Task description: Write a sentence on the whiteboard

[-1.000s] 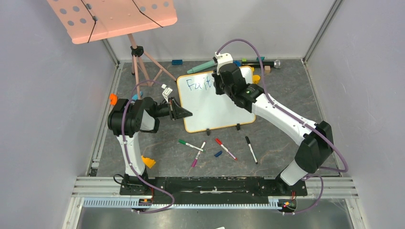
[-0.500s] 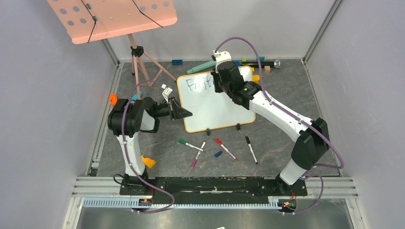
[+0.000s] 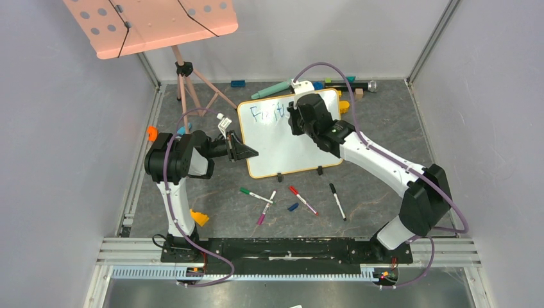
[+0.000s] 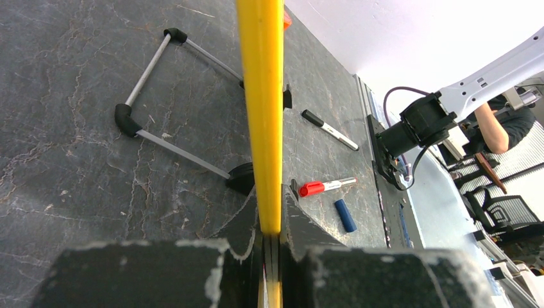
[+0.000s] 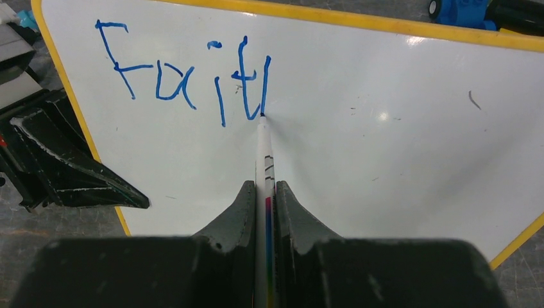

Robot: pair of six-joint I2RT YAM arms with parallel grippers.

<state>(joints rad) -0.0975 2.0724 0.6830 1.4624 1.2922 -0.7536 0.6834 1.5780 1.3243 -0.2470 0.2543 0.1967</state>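
The whiteboard (image 3: 282,144) with its yellow frame stands tilted on two black clip feet at mid-table. My left gripper (image 3: 247,153) is shut on its left frame edge (image 4: 261,109). My right gripper (image 3: 297,119) is shut on a white marker (image 5: 265,167); the marker's blue tip touches the board at the foot of a fresh downstroke. The sentence (image 5: 183,80) reads "Fait" plus that one stroke, in blue, along the board's top; it also shows in the top view (image 3: 268,113).
Loose markers lie in front of the board: green (image 3: 255,195), pink (image 3: 266,206), red (image 3: 302,199), black (image 3: 337,201), plus a blue cap (image 3: 292,206). The pink music stand (image 3: 154,25) rises at back left. Toys line the back edge (image 3: 333,83).
My right gripper moved the marker down the board, drawing a new vertical stroke after the "t". The left arm and the board stayed still.
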